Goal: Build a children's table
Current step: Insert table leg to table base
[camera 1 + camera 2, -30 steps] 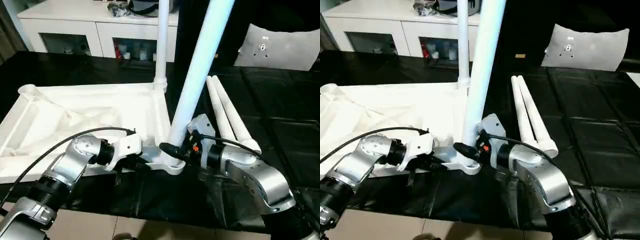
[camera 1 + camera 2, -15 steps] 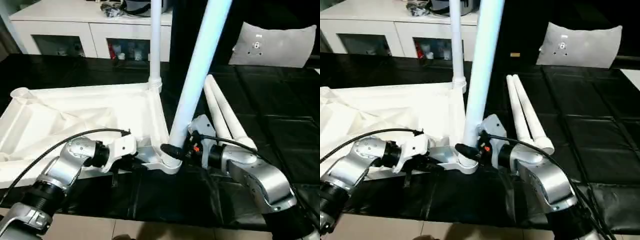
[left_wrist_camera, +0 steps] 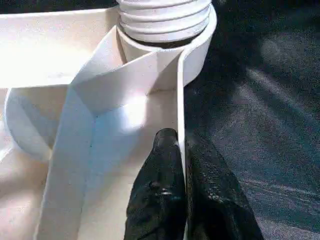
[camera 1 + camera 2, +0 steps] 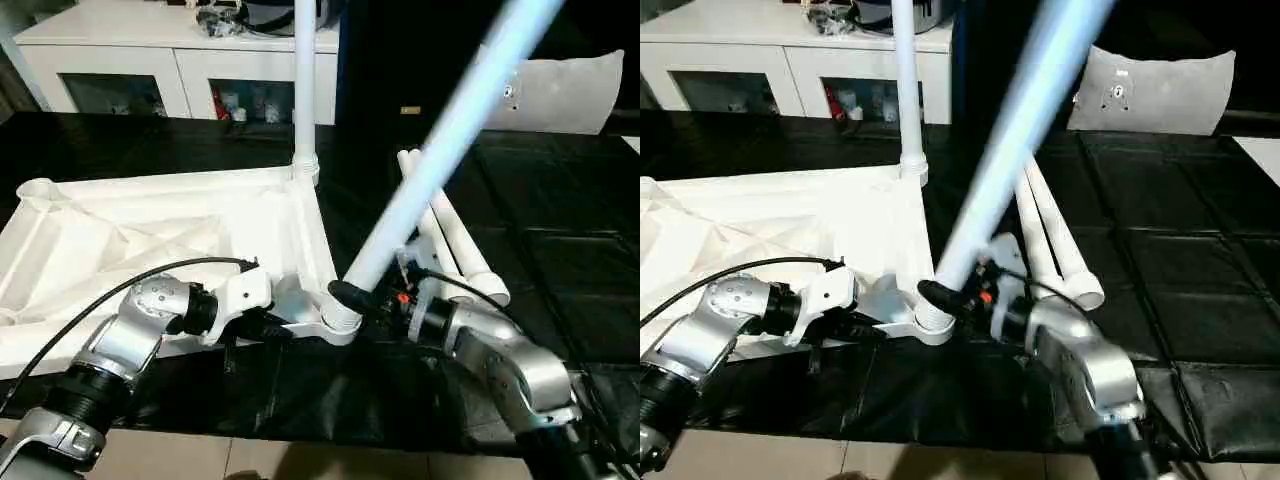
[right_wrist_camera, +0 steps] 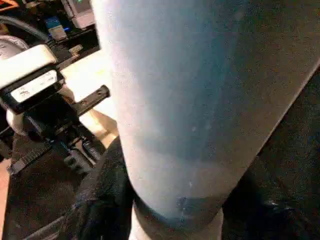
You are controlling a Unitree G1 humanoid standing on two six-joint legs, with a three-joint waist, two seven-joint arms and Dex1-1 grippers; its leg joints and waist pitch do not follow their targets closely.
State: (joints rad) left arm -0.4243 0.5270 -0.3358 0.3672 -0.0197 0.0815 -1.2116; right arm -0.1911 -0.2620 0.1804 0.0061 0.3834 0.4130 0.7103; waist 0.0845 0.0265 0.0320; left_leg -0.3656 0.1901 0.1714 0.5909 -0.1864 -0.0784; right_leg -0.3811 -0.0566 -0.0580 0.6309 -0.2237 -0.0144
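The white table top [image 4: 150,230] lies upside down on the black mat, ribs up. One leg [image 4: 304,80] stands upright in its far right corner socket. A second leg [image 4: 440,150] leans to the right with its threaded foot in the near right socket [image 4: 338,322]. My right gripper [image 4: 362,302] is shut on this leg just above the socket, black fingers [image 5: 100,200] on both sides of it. Close to that socket, the table top's thin near rim [image 3: 179,75] is pinched in my shut left gripper [image 3: 180,142]. Two more legs [image 4: 455,240] lie side by side on the mat to the right.
A white cabinet with glass doors [image 4: 120,60] stands behind the work area. A grey cushion [image 4: 570,90] rests at the back right. The black padded mat [image 4: 570,250] stretches to the right of the loose legs. Light floor [image 4: 250,465] shows below the mat's near edge.
The leg in my right gripper has swung from nearly upright to a strong lean to the right, foot still at the socket. My left gripper keeps its hold on the rim.
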